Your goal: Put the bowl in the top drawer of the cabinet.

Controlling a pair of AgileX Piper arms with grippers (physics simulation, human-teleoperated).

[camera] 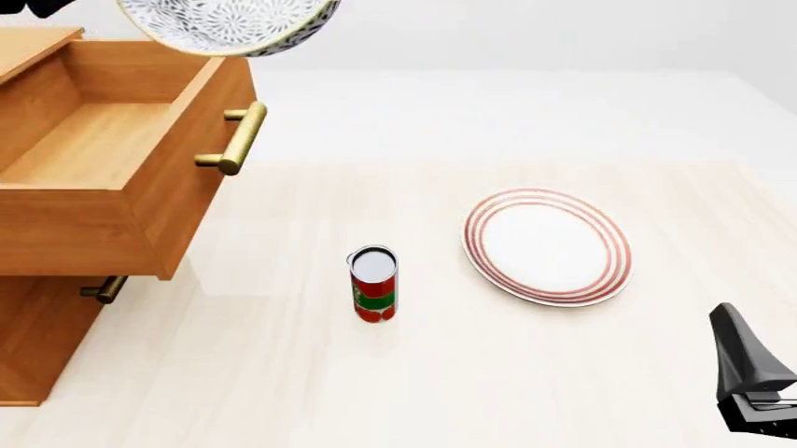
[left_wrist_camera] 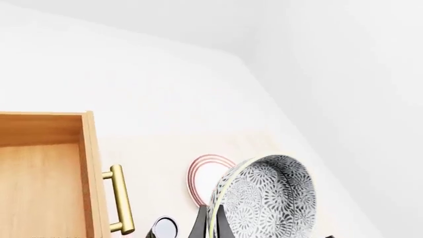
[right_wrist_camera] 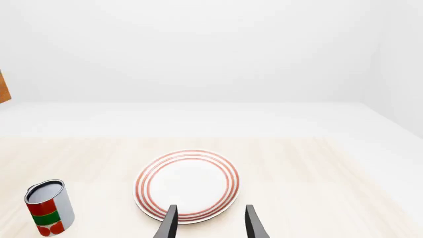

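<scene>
Nearest to us, at about four o'clock on the worktop (camera: pixel 498 373), our right gripper (right_wrist_camera: pixel 208 220) hangs low with its fingers (right_wrist_camera: pixel 168 223) spread apart and holding nothing. Just past those fingers lies the plate (camera: pixel 548 245), flat and white with red rings.

Moving in toward the centre, the can (camera: pixel 372 284) stands upright in red and green, near the plate at its nine o'clock side but not touching it.

Out at nine o'clock we have the cabinet (camera: pixel 37 327), orange-brown wood, with the lower drawer's handle (camera: pixel 104 289) peeking out beneath. Above it the top drawer (camera: pixel 88 140) is pulled wide open, its brass bar handle (camera: pixel 234 140) facing the middle of the worktop, and we see a bare wooden floor inside.

Farthest and highest, up at eleven o'clock, there's the bowl (camera: pixel 230 23), white with the dark floral pattern, held in the air above the far right corner of the open drawer. In the left wrist view our left gripper (left_wrist_camera: pixel 210 225) has its fingers spread wide around the bowl, one on each outer side, with the bowl tilted on edge.
</scene>
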